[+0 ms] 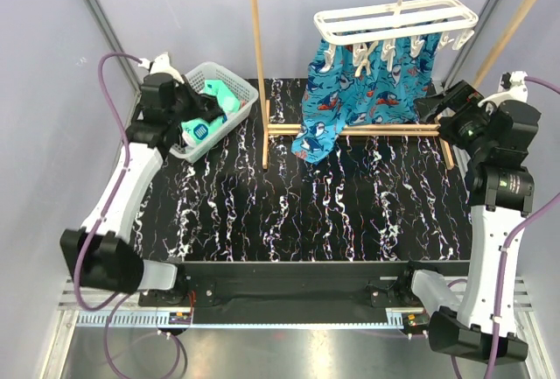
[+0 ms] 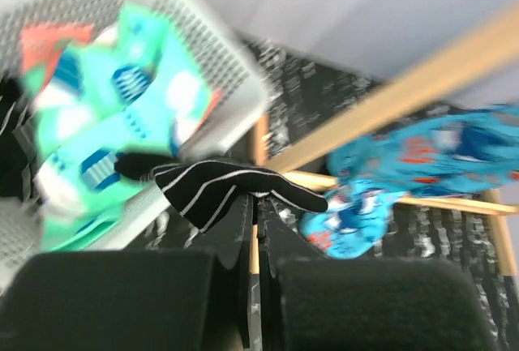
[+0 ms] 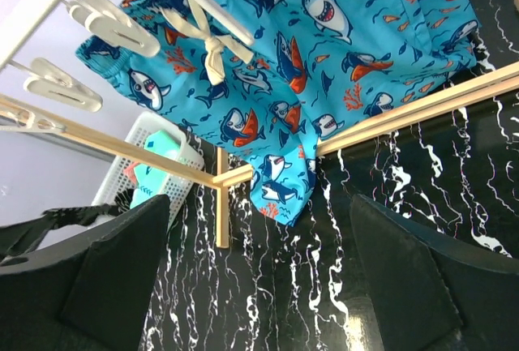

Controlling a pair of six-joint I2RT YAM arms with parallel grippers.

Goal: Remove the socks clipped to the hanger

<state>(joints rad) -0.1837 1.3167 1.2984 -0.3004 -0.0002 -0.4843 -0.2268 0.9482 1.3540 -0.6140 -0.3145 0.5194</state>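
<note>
Black striped sock (image 2: 223, 189) pinched in the closed left gripper (image 2: 258, 205) at the basket (image 1: 249, 94). Right gripper (image 3: 259, 254) gapes wide, empty. Hanger (image 1: 395, 18) shows no socks clipped on; only the drop seems left.

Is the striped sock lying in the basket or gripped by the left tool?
Gripped: the left tool is shut on the striped sock, by the basket rim.

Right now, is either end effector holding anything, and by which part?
The left end effector pinches the black-and-white striped sock along its lower edge; the right end effector is open, empty.
</note>
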